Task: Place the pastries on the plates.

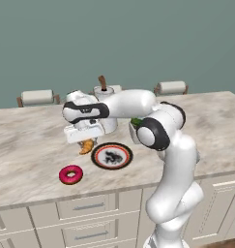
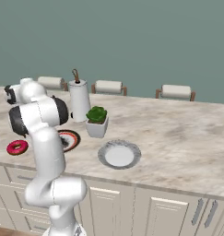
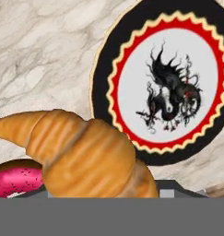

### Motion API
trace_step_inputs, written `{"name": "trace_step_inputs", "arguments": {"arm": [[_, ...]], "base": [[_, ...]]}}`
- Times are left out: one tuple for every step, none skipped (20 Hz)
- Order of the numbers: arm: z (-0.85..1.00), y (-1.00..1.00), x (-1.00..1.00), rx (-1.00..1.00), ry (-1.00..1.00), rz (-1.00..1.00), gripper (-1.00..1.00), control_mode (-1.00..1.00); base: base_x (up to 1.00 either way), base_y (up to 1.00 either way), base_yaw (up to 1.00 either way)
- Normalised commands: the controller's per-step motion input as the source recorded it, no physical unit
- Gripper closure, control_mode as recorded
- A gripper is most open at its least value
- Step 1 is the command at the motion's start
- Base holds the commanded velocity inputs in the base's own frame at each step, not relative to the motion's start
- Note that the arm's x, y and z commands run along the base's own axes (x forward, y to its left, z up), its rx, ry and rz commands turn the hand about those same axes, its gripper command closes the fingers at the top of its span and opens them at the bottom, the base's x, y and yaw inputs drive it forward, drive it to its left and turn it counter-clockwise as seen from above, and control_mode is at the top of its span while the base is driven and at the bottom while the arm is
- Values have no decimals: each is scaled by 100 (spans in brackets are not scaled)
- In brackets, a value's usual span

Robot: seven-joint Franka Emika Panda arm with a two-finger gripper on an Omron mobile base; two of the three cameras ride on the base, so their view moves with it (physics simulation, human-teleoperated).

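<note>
Above the counter (image 1: 32, 140), the gripper (image 1: 85, 141) grips the croissant (image 1: 86, 146) beside the dark-rimmed plate (image 1: 111, 156).

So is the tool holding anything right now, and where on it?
It appears to hold the croissant, which hangs under the tool above the counter. The hand view suggests a grip near its middle, though the fingertips are hidden.

The white arm rises from the base, bends at its dark elbow joint and reaches left and forward, the forearm about level. The gripper (image 1: 85, 144) points down, its jaws closed on the croissant (image 1: 86, 146).
</note>
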Motion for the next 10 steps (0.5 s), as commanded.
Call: {"name": "trace_step_inputs", "arguments": {"arm": [[33, -84, -45, 0, -7, -9, 100, -100], [15, -89, -44, 2, -7, -12, 100, -100], [0, -96, -44, 4, -7, -15, 100, -100], [0, -99, -39, 5, -6, -15, 100, -100], [0, -95, -41, 3, -9, -15, 100, -100], [-4, -91, -36, 2, -5, -14, 100, -100], [-7, -88, -26, 0, 0, -11, 100, -100], [-5, -86, -19, 0, 0, -11, 100, -100], [0, -59, -5, 0, 0, -7, 100, -100], [0, -54, 0, 0, -11, 0, 100, -100]], "base": [[0, 0, 0], [0, 0, 0], [0, 0, 0], [0, 0, 0], [0, 0, 0], [0, 0, 0], [0, 0, 0], [0, 0, 0], [0, 0, 0], [0, 0, 0]]}}
